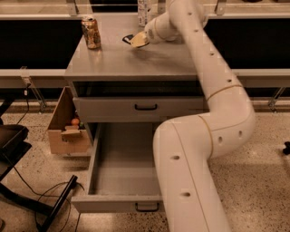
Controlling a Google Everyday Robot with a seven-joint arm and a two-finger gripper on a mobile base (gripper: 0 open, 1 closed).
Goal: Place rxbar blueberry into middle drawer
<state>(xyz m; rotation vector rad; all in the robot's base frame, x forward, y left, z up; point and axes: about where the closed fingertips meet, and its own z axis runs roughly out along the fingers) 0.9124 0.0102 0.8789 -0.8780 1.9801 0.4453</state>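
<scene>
The rxbar blueberry is a small dark bar; only its left end shows at the tip of my gripper. My gripper is over the back middle of the grey cabinet top, shut on the bar and holding it just above the surface. The middle drawer is pulled wide open below, and its visible inside is empty. Its black handle faces the front. My arm hides the drawer's right side.
A gold-brown soda can stands at the top's back left. A clear bottle stands behind the gripper. The upper drawer is closed. A cardboard box sits on the floor to the left, beside a black chair base.
</scene>
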